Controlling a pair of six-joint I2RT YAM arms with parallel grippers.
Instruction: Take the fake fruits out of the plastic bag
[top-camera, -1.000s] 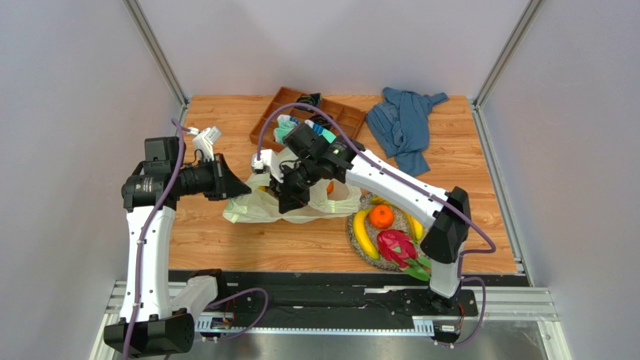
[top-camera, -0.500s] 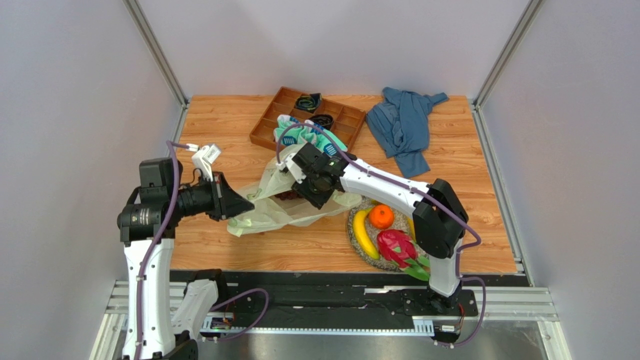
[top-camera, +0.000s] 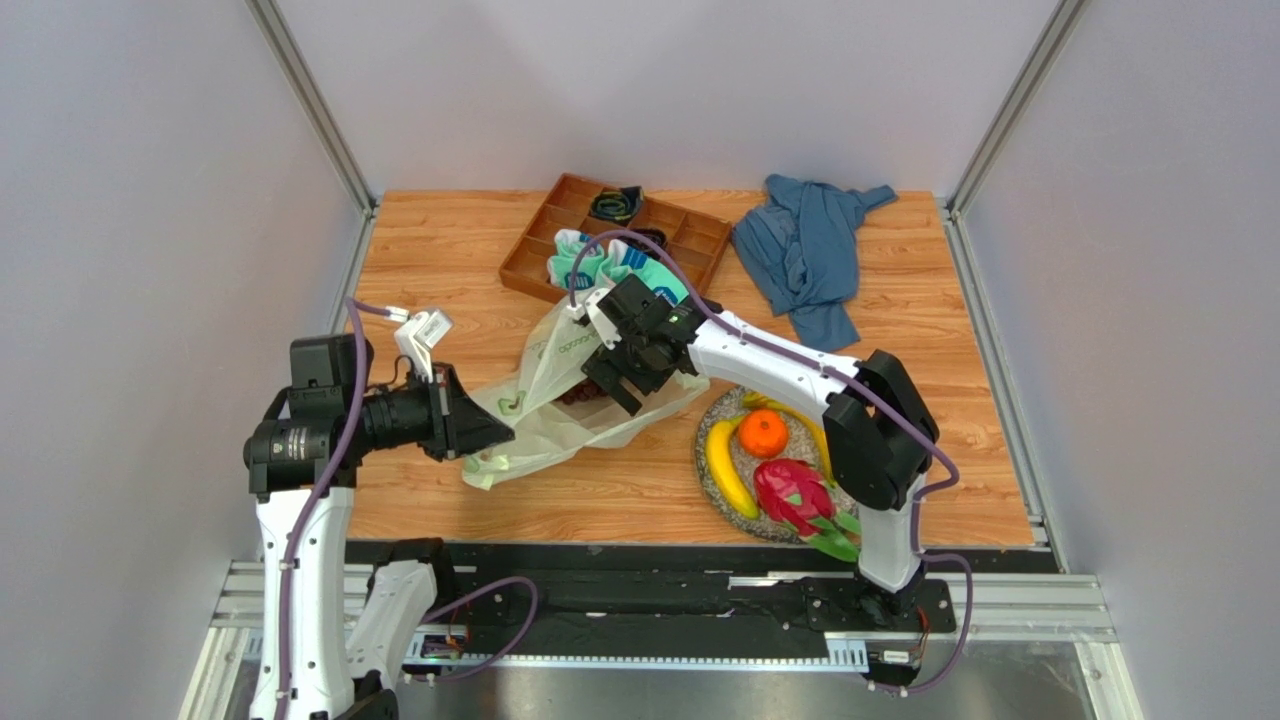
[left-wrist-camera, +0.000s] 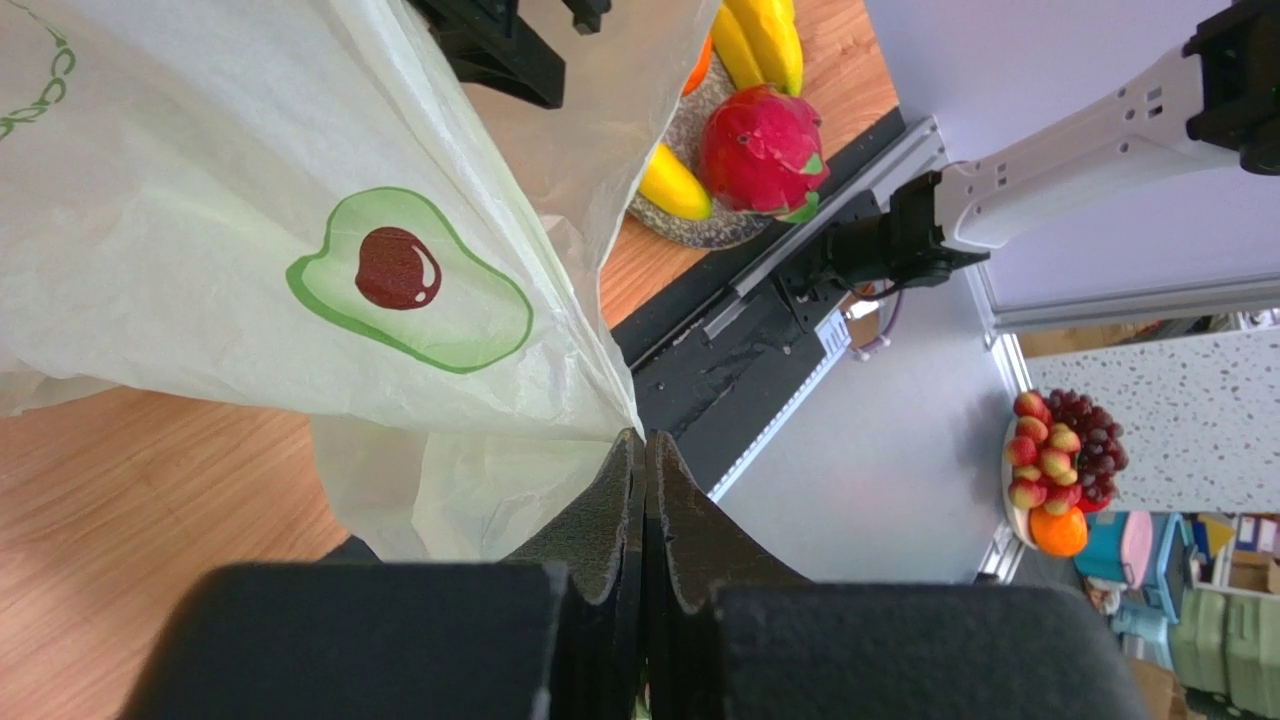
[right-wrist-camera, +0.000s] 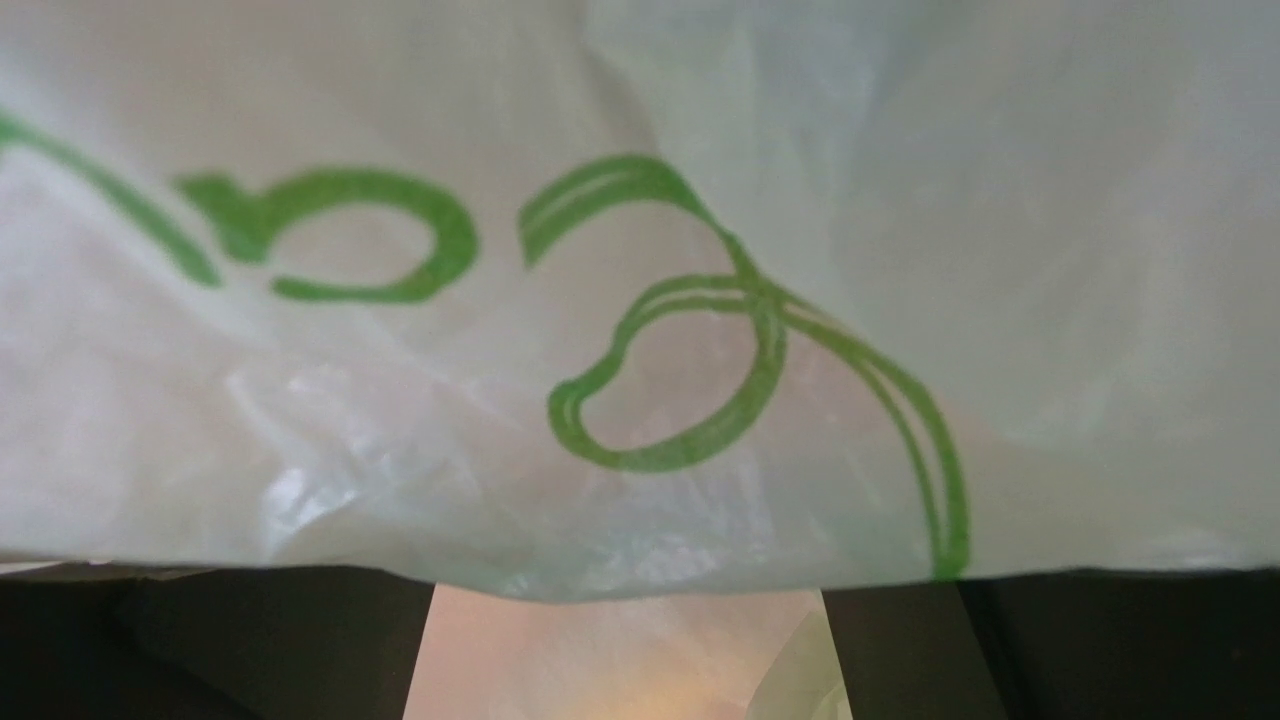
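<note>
Our left gripper clamps a corner of the bag on the table. The right gripper is at its mouth, jaws apart. The film is thin and slippery. We judge the dark fruit inside light and hard, so grasp its middle.

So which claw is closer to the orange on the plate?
Right. The right claw is at the plastic bag's opening, a short way left of the orange; the left claw pinches the bag's far left edge, farther away.
</note>
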